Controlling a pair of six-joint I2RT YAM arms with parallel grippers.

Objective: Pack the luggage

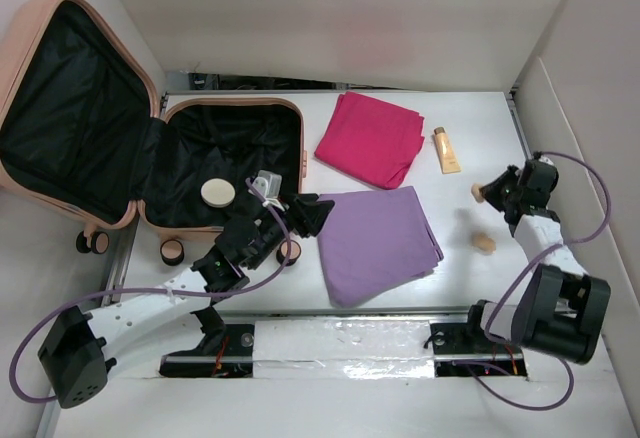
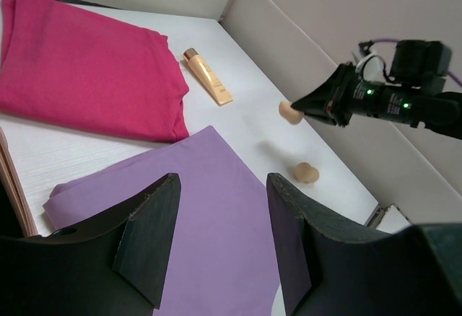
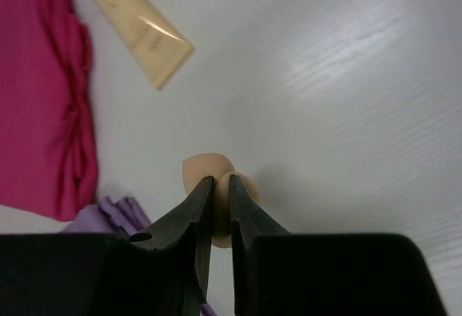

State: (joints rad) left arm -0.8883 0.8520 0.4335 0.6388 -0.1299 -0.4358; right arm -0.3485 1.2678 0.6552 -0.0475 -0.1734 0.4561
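The peach-pink luggage (image 1: pixel 150 108) lies open at the left, black lining up, with a round cream compact (image 1: pixel 217 193) inside. My left gripper (image 1: pixel 312 214) is open and empty over the left edge of the folded purple cloth (image 1: pixel 378 238); the cloth shows between its fingers in the left wrist view (image 2: pixel 209 208). My right gripper (image 1: pixel 490 192) is shut on a beige makeup sponge (image 3: pixel 209 175) and holds it above the table; it also shows in the left wrist view (image 2: pixel 290 112). A second beige sponge (image 1: pixel 484 243) lies on the table.
A folded magenta cloth (image 1: pixel 370 138) lies behind the purple one. A beige tube (image 1: pixel 446 150) lies to its right. Two small round items (image 1: pixel 172 251) sit by the luggage's front edge. White walls (image 1: pixel 580 108) close in the right and back.
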